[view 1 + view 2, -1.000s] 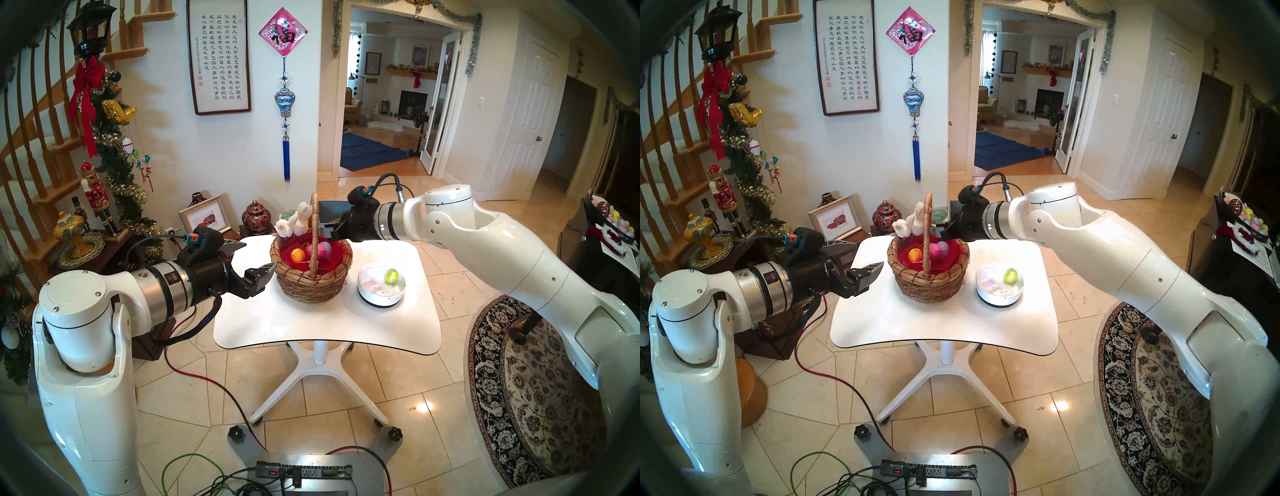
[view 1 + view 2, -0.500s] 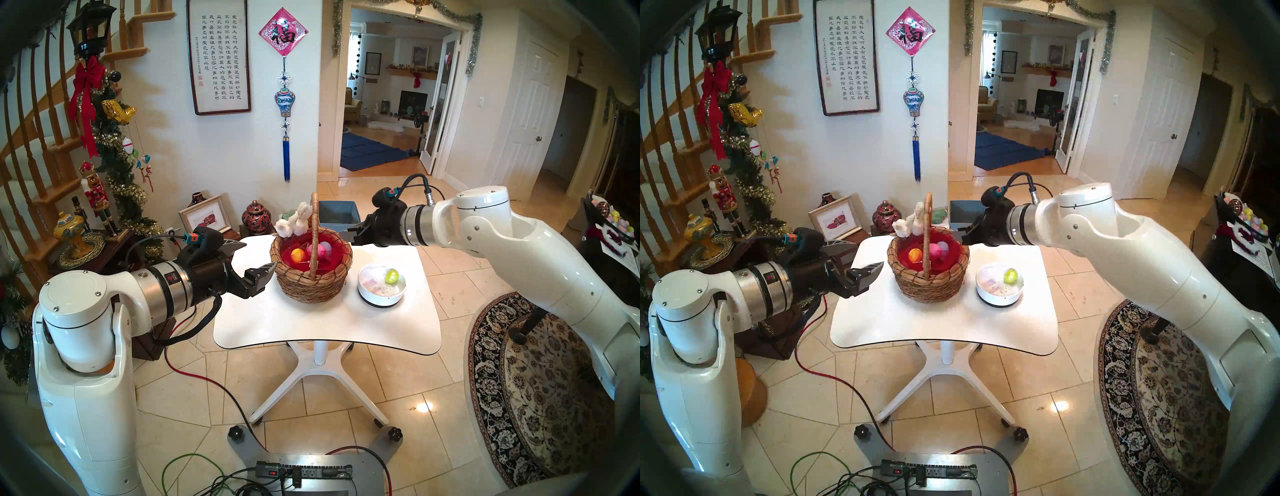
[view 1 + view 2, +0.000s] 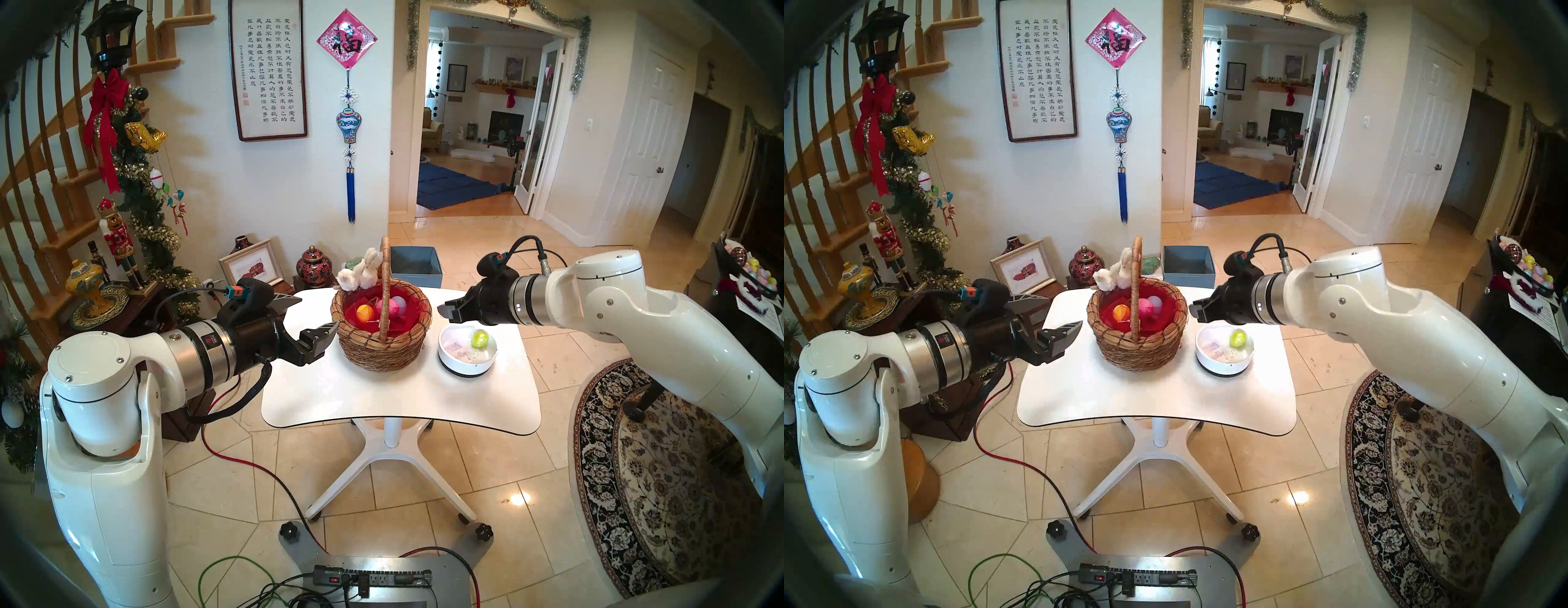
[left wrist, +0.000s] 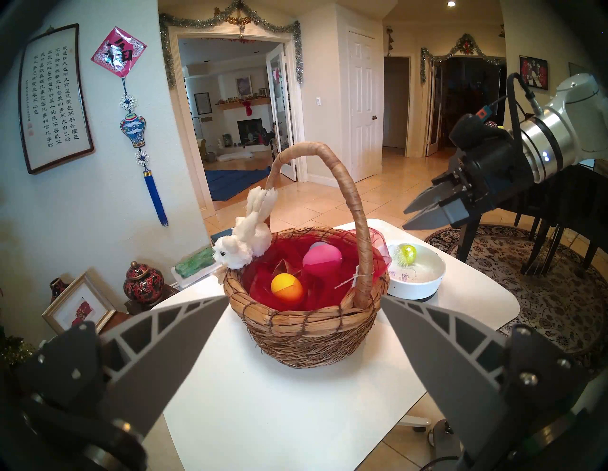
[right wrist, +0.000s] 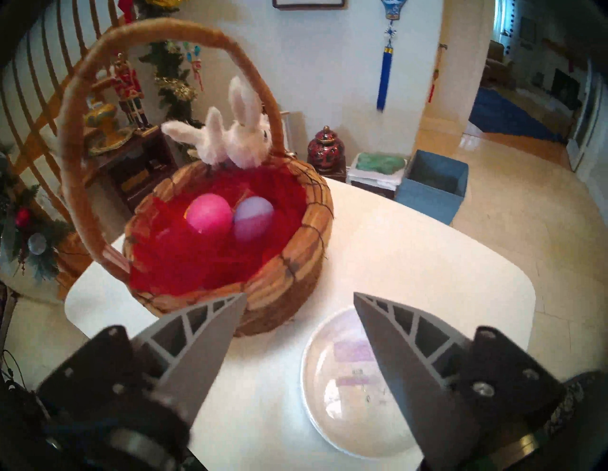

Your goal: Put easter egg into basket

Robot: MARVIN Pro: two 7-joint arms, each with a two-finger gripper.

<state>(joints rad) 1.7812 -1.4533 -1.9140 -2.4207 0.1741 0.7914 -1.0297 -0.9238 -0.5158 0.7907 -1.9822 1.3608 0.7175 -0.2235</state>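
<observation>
The brown wicker basket [image 3: 382, 354] with a red lining, a tall handle and a white plush bunny [image 3: 358, 274] stands mid-table. Inside lie an orange egg [image 3: 364, 313], a pink egg [image 4: 321, 261] and a lilac egg [image 5: 253, 218]. A shiny green-yellow easter egg [image 3: 480, 338] lies in the white bowl [image 3: 464, 367] to the basket's right. My right gripper [image 3: 446, 312] hovers open and empty just above the bowl's far-left rim, beside the basket. My left gripper [image 3: 318, 313] is open and empty, close to the basket's left side.
The white table [image 3: 382, 407] is small with rounded edges. A blue square box [image 3: 415, 265] sits behind it. A dark side table with jars and a picture frame [image 3: 250, 265] stands at the left. A patterned rug [image 3: 662, 467] lies to the right.
My right arm has drawn back to the right, from over the basket's far rim to above the bowl, and its fingers have stayed about as far apart. The left arm has not moved.
</observation>
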